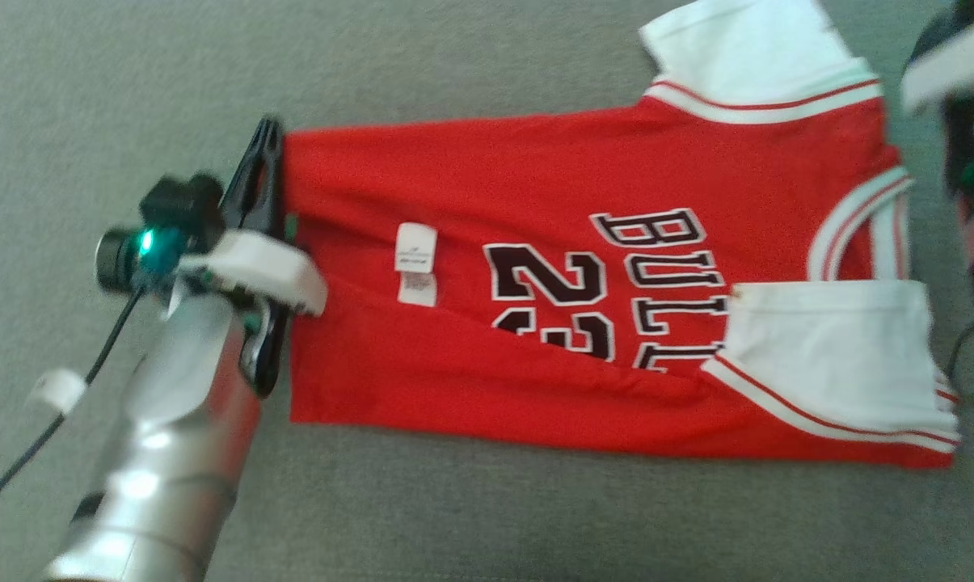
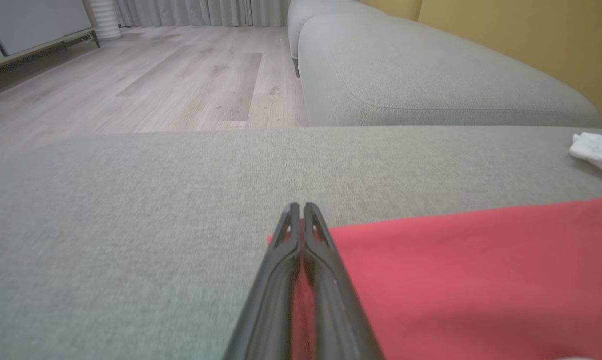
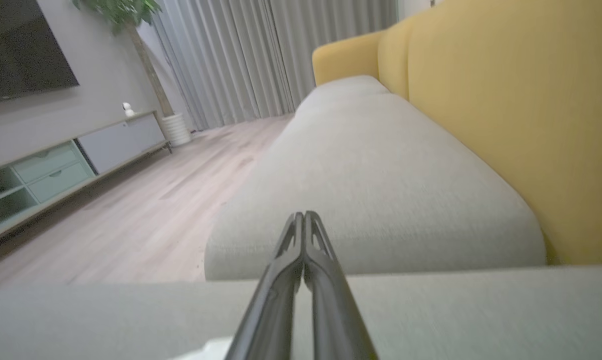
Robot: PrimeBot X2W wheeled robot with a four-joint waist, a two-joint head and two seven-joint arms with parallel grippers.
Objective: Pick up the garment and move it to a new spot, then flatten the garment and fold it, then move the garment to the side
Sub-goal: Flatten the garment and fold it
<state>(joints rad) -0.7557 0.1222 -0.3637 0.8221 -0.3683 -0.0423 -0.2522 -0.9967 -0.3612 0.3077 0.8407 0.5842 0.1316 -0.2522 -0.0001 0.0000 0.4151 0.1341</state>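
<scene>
The garment [image 1: 470,186], a red basketball jersey with white sleeves and black lettering, lies spread on the grey sofa cushion [image 1: 454,517], its hem to the left and its collar to the right. My left gripper [image 1: 268,137] lies along the hem at the left. In the left wrist view that gripper [image 2: 301,207] is shut, with the red cloth [image 2: 455,275] pinched between its fingers. My right gripper [image 1: 971,153] is a blur at the right edge beside the collar. In the right wrist view it [image 3: 303,215] is shut, with a scrap of white cloth [image 3: 206,350] at its base. Whether it pinches cloth I cannot tell.
A second grey cushion [image 2: 430,75] adjoins the one I work on, with the yellow backrest [image 3: 505,100] behind. Wooden floor [image 2: 156,75] lies past the cushion's edge, with a low cabinet [image 3: 56,165] and curtains beyond. A black cable [image 1: 50,420] hangs by my left arm.
</scene>
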